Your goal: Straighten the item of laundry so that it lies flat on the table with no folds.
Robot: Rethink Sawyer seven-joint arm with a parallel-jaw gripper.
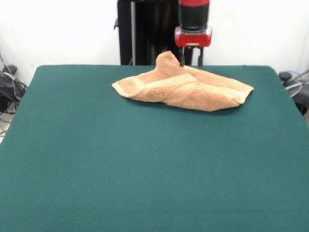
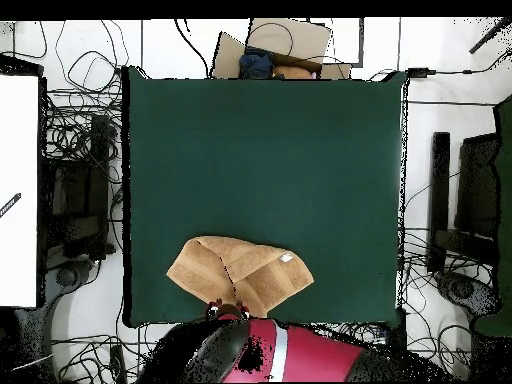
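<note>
From the front: orange-tan towel (image 1: 186,88) crumpled on the green bench (image 1: 145,164), close to the far edge and slightly right of centre. Folded over itself in several layers, with a hemmed band running across the top fold. One peak pulled up into a rounded hump at the far side, just left of the jaws (image 1: 191,63). Dark prongs hanging below the red-and-black wrist, their tips hidden behind the cloth (spread open, not clenched on the fabric).

From overhead: towel (image 2: 238,273) near the bench edge (image 2: 260,120) closest to the robot base, left of centre in this view. Two flaps overlapping in a rough V, a small white label showing on the right flap. Jaws (image 2: 228,310) at the towel's lower edge, above the red arm; open here too.
</note>
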